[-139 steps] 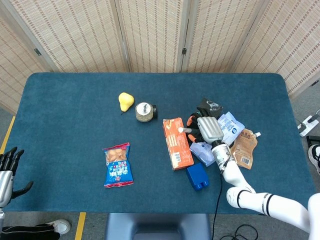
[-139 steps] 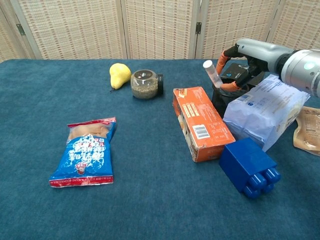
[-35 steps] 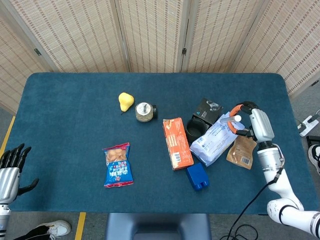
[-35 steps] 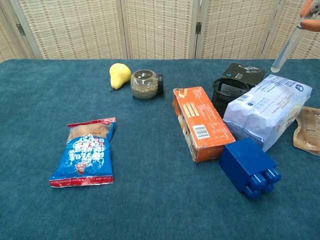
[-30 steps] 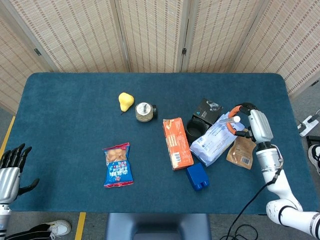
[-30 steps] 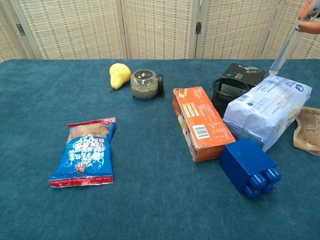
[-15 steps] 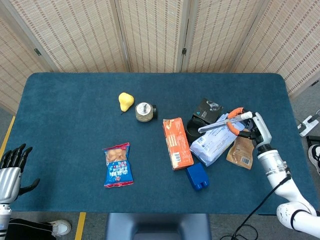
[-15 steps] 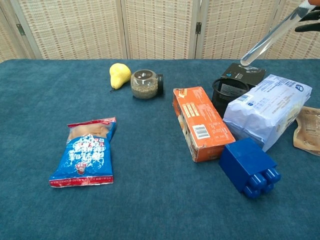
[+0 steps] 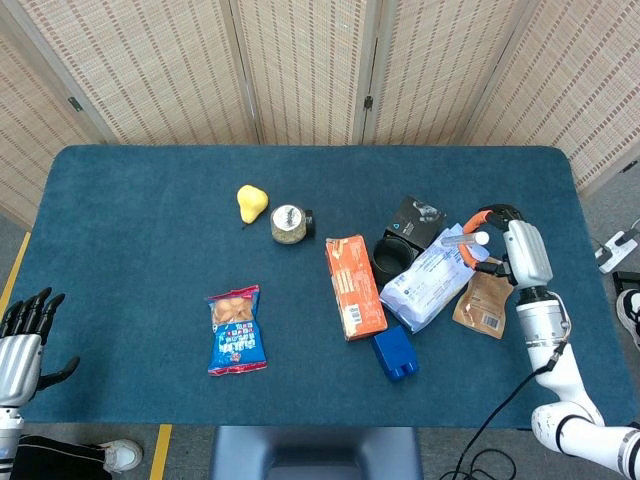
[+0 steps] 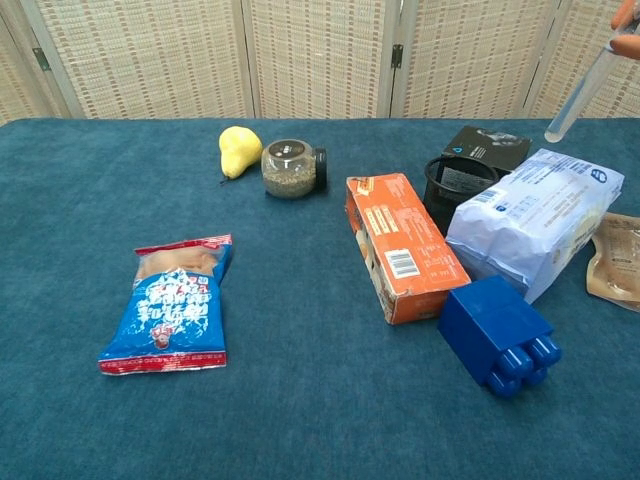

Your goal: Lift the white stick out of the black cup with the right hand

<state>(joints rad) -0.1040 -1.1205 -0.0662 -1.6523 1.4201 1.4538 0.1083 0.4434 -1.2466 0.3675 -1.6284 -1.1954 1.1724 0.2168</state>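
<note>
My right hand (image 9: 512,245) hovers above the right side of the table and holds the white stick (image 9: 464,240), a clear-white tube. In the chest view the stick (image 10: 580,97) hangs slanted in the air at the top right, well clear of the black cup (image 10: 458,186); only fingertips (image 10: 626,40) of the hand show at the frame's corner there. The black cup (image 9: 389,259) stands upright and empty between the orange box (image 9: 353,285) and the white-blue bag (image 9: 433,280). My left hand (image 9: 20,345) is at the lower left edge, off the table, fingers spread and empty.
A blue block (image 10: 498,334) lies in front of the bag. A black box (image 10: 487,147) sits behind the cup, a brown pouch (image 9: 484,301) to the right. A yellow pear (image 9: 251,203), a glass jar (image 9: 288,223) and a blue snack bag (image 9: 236,329) lie further left.
The stick left the cup 4.6 s ago and went right in my right hand. In the last half second it swung from a slant near the cup to steeper, tip further right.
</note>
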